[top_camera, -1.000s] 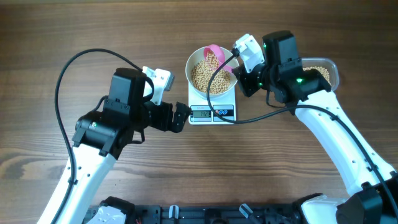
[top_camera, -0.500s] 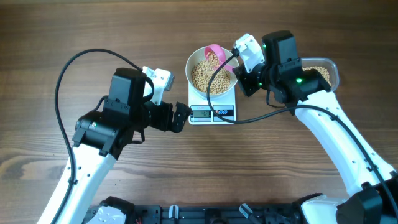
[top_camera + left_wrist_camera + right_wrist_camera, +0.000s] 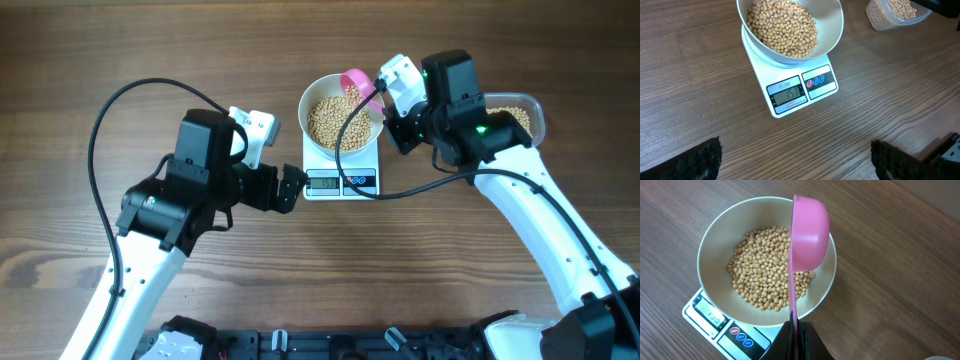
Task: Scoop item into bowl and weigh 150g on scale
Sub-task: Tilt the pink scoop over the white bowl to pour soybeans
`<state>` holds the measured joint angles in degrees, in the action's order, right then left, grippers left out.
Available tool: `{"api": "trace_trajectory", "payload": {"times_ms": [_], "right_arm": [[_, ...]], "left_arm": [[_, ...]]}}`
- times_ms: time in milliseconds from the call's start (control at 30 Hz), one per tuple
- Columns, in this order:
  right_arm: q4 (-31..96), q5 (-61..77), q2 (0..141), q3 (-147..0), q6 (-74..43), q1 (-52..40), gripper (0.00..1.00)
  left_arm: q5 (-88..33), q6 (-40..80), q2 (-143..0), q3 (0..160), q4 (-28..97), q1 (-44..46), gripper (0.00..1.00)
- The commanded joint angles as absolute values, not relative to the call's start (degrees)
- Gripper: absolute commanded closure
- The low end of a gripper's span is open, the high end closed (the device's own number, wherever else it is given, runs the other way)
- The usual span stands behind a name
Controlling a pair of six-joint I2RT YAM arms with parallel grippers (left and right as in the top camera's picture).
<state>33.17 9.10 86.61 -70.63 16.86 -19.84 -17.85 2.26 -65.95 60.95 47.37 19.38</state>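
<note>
The white bowl (image 3: pixel 310 98) stands on the white scale (image 3: pixel 342 183) and holds a heap of tan beans (image 3: pixel 338 124). My right gripper (image 3: pixel 795 330) is shut on the thin handle of a pink scoop (image 3: pixel 809 232). The scoop is turned on its side over the bowl's (image 3: pixel 705 255) far right part, above the beans (image 3: pixel 765 282), with its inside facing away. My left gripper (image 3: pixel 797 165) is open above bare table, just left of the scale (image 3: pixel 797 92), whose display reads 153. Nothing lies between its fingers (image 3: pixel 700 160).
A clear plastic tub (image 3: pixel 522 115) with more beans sits to the right of the bowl, partly under my right arm. In the left wrist view the tub (image 3: pixel 892 12) is at the top right. Black cables loop over the wooden table on both sides.
The pink scoop has shifted a little to the right. The left arm has not moved.
</note>
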Motion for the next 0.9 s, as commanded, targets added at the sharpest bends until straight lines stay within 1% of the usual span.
{"api": "trace_trajectory", "payload": {"times_ms": [0, 433, 700, 867], "right_arm": [[33.3, 11.3, 85.6, -70.5, 17.7, -20.1, 0.96], [33.0, 14.3, 85.6, -70.5, 14.0, -20.0, 0.96], [33.0, 14.6, 85.6, -70.5, 7.4, -19.9, 0.96], [32.9, 17.6, 85.6, -70.6, 7.2, -19.8, 0.96]], "left_arm": [[-18.4, 2.6, -65.6, 61.0, 47.4, 19.0, 0.00], [-18.4, 2.6, -65.6, 61.0, 47.4, 19.0, 0.00], [-18.4, 2.6, -65.6, 61.0, 47.4, 19.0, 0.00], [-18.4, 2.6, -65.6, 61.0, 47.4, 19.0, 0.00]]}}
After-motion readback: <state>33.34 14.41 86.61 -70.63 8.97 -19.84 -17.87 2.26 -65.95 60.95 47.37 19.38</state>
